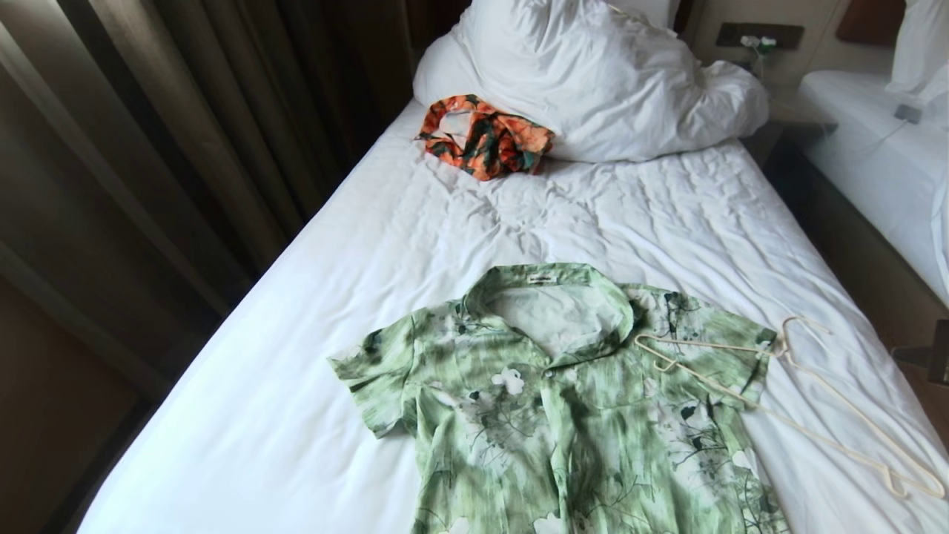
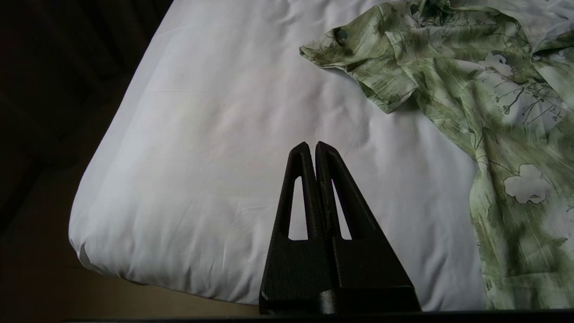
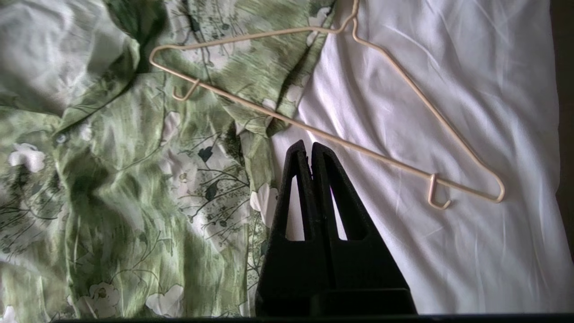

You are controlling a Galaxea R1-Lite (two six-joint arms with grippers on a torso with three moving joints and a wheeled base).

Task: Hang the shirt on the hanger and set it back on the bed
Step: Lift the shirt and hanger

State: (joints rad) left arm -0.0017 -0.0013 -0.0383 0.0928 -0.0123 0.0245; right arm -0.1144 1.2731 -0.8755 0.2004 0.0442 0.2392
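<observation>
Your right gripper [image 3: 309, 146], jaws pressed together and empty, hangs above the thin cream wire hanger [image 3: 332, 134], which lies partly on the right sleeve of the pale green floral short-sleeved shirt [image 1: 571, 400], spread flat on the near end of the white-sheeted bed [image 1: 296, 311]. Your left gripper [image 2: 312, 146], likewise closed and empty, hovers left of the shirt. The collar label's writing is unreadable.

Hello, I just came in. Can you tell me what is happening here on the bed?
Nothing is being held yet. The shirt lies flat on the bed, and the hanger lies beside it with one end resting on a sleeve. The right claw is shut and hovers above the bed near the hanger. The left claw, also shut, hangs over bare sheet beside the other sleeve.
</observation>
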